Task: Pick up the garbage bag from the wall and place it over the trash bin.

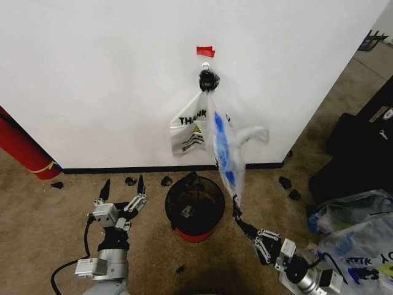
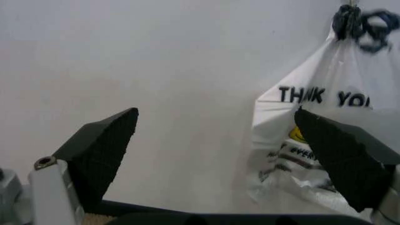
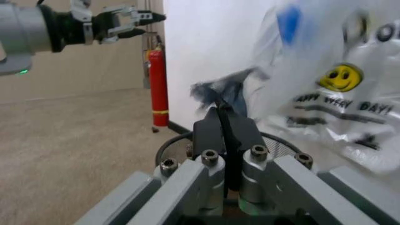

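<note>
beside the trash bin [image 1: 194,206], right gripper [image 1: 236,212] (jaws closed) pinches garbage bag [image 1: 223,147].

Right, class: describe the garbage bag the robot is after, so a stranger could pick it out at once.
Start at the white wall and find the hook under the red tape strip. Two bags hang there; the garbage bag is the clear, crinkly one with blue patches, its lower end pinched in the right gripper. Its neighbour, the whitish bag, has black lettering.

The left hand [image 2: 216,154] gapes before the wall [image 2: 156,61]; a "THANK YOU" bag [image 2: 306,122] (perhaps hook-hung) hangs beyond.
</note>
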`<state>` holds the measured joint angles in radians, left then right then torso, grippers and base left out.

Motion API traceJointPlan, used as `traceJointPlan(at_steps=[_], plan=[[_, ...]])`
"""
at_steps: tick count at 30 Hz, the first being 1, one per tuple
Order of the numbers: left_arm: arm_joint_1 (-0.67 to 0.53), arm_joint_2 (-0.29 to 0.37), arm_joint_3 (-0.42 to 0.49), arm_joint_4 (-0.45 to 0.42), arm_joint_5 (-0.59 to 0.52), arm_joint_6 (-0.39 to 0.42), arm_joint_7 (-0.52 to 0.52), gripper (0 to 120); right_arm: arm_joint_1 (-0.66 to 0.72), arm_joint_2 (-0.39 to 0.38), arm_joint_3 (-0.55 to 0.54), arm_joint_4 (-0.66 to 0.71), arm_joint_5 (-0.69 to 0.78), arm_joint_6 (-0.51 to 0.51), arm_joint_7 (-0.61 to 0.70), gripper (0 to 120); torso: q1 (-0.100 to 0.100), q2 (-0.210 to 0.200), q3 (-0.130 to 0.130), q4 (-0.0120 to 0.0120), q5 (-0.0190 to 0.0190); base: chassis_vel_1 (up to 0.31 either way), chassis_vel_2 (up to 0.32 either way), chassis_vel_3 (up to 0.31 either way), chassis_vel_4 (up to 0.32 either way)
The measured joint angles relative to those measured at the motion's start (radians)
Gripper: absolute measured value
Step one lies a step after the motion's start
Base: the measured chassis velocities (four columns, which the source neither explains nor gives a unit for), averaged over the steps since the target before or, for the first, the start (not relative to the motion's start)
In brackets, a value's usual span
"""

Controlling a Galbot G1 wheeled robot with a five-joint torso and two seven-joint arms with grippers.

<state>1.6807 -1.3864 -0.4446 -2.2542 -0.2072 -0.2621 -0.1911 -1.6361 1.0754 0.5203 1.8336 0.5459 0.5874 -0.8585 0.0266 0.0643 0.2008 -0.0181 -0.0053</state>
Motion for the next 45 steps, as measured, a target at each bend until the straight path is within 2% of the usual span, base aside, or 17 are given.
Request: traceJointPlan(at_steps=[18,24,27,30,31,32,33,35,37,38,39,40,43,44,45], plan=[[-0.011,0.006,0.005,0.014,-0.003,0.0,0.001,98,0.057,0.021,-0.035,-0.001,-0.002,-0.024,0.048,0,0.0,0.0,0.0,0.0001,-0.0001,0.0,0.0,0.0,0.0],[-0.014,0.039,0.023,0.005,-0.003,0.014,0.004,98,0.068,0.019,-0.038,0.007,-0.005,-0.031,0.053,0,0.0,0.0,0.0,0.0002,-0.0002,0.0,0.0,0.0,0.0],[-0.021,0.105,0.056,-0.032,-0.019,0.052,0.004,98,0.072,0.016,-0.039,0.01,-0.013,-0.031,0.053,0,0.0,0.0,0.0,0.0001,-0.0002,0.0,0.0,0.0,0.0],[-0.041,0.254,0.104,-0.11,-0.09,0.148,0.004,98,0.085,0.008,-0.047,0.012,-0.023,-0.033,0.056,0,0.0,0.0,0.0,-0.0003,-0.0003,0.0,0.0,0.0,0.0],[-0.041,0.254,0.104,-0.11,-0.09,0.148,0.004,98,0.085,0.008,-0.047,0.012,-0.023,-0.033,0.056,0,0.0,0.0,0.0,-0.0003,-0.0003,0.0,0.0,0.0,0.0],[-0.048,0.33,0.113,-0.14,-0.139,0.193,0.002,98,0.1,0.001,-0.056,0.011,-0.025,-0.037,0.06,0,0.0,0.0,0.0,-0.0003,0.0002,0.0,0.0,0.0,0.0],[-0.058,0.389,0.118,-0.166,-0.201,0.239,-0.008,98,0.11,-0.004,-0.064,0.011,-0.026,-0.042,0.063,0,0.0,0.0,0.0,0.0005,-0.0002,0.0,0.0,0.0,0.0],[-0.104,0.492,0.128,-0.214,-0.348,0.338,-0.039,98,0.12,-0.01,-0.071,0.01,-0.029,-0.047,0.067,0,0.0,0.0,0.0,0.0006,-0.0002,0.0,0.0,0.0,0.0],[-0.172,0.587,0.13,-0.245,-0.536,0.452,-0.083,97,0.131,-0.015,-0.084,0.009,-0.033,-0.052,0.069,0,0.0,0.0,0.0,-0.0009,-0.0002,0.0,0.0,0.0,0.0],[-0.198,0.62,0.128,-0.25,-0.611,0.5,-0.101,97,0.142,-0.021,-0.095,0.006,-0.034,-0.06,0.072,0,0.0,0.0,0.0,-0.0004,-0.0004,0.0,0.0,0.0,0.0],[-0.198,0.62,0.128,-0.25,-0.611,0.5,-0.101,97,0.142,-0.021,-0.095,0.006,-0.034,-0.06,0.072,0,0.0,0.0,0.0,-0.0004,-0.0004,0.0,0.0,0.0,0.0],[-0.241,0.66,0.134,-0.252,-0.686,0.55,-0.12,97,0.15,-0.023,-0.101,0.006,-0.036,-0.067,0.075,0,0.0,0.0,0.0,0.0005,0.0002,0.0,0.0,0.0,0.0],[-0.388,0.746,0.22,-0.24,-0.822,0.628,-0.149,97,0.146,-0.023,-0.1,0.012,-0.039,-0.072,0.076,0,0.0,0.0,0.0,0.0001,-0.0002,0.0,0.0,0.0,0.0],[-0.449,0.764,0.27,-0.218,-0.857,0.648,-0.16,97,0.143,-0.023,-0.096,0.014,-0.039,-0.073,0.076,0,0.0,0.0,0.0,0.0,0.0003,0.0,0.0,0.0,0.0],[-0.449,0.764,0.27,-0.218,-0.857,0.648,-0.16,97,0.143,-0.023,-0.096,0.014,-0.039,-0.073,0.076,0,0.0,0.0,0.0,0.0,0.0003,0.0,0.0,0.0,0.0]])
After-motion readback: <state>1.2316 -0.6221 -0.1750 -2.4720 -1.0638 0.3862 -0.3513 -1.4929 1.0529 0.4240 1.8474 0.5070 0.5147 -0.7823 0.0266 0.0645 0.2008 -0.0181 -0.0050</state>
